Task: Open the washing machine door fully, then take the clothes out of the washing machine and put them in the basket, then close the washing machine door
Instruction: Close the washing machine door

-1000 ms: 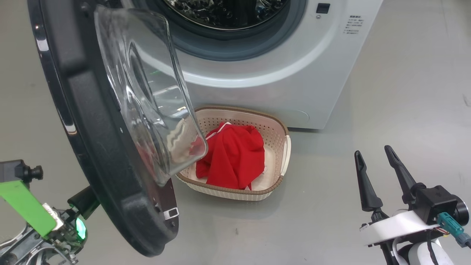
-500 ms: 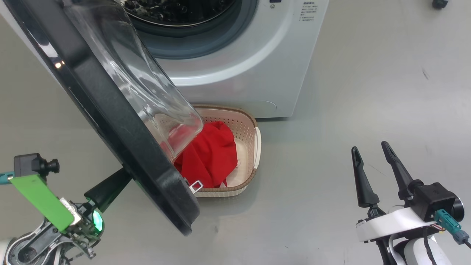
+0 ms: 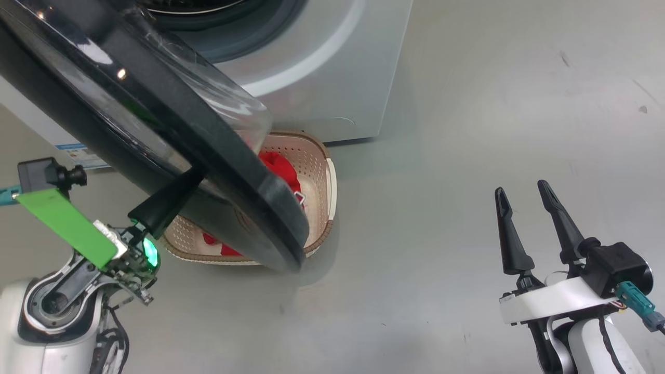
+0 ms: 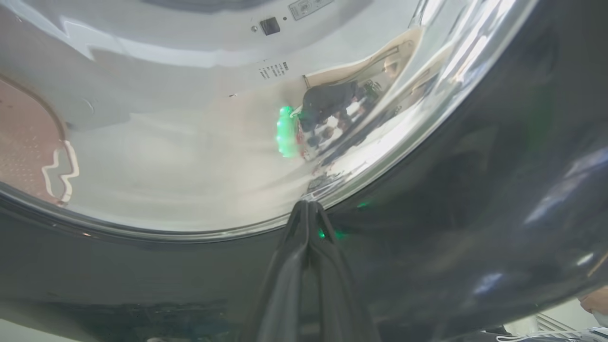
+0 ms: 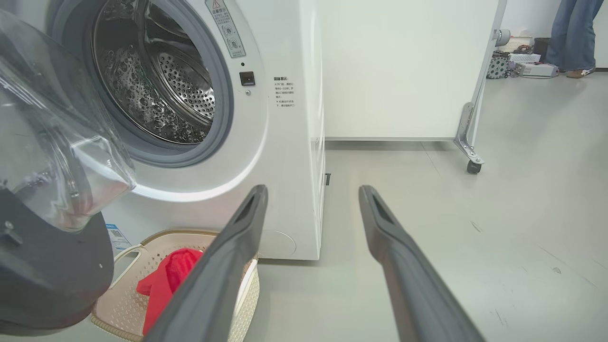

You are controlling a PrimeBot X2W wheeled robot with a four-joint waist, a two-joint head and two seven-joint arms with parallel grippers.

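The glossy black washing machine door [image 3: 156,119] stands partly open, its glass bowl facing the white washing machine [image 3: 332,67]. My left gripper [image 3: 192,176] is shut, fingertips together and pressed against the door's outer face [image 4: 475,190]. The red clothes [image 3: 278,166] lie in the cream basket [image 3: 328,192] on the floor before the machine, half hidden under the door. My right gripper [image 3: 522,189] hangs open and holds nothing, well to the basket's right. In the right wrist view the steel drum [image 5: 161,85] shows no clothes, and the basket [image 5: 128,304] holds the red clothes [image 5: 166,280].
Grey floor [image 3: 467,130] spreads to the right of the machine. In the right wrist view a white wheeled panel [image 5: 403,66] stands behind it, its caster [image 5: 471,166] on the floor. A person's legs [image 5: 570,33] stand far back right.
The door has swung toward the machine's front with my left gripper against it and now covers more of the basket. The head view has shifted. The right gripper stays open.
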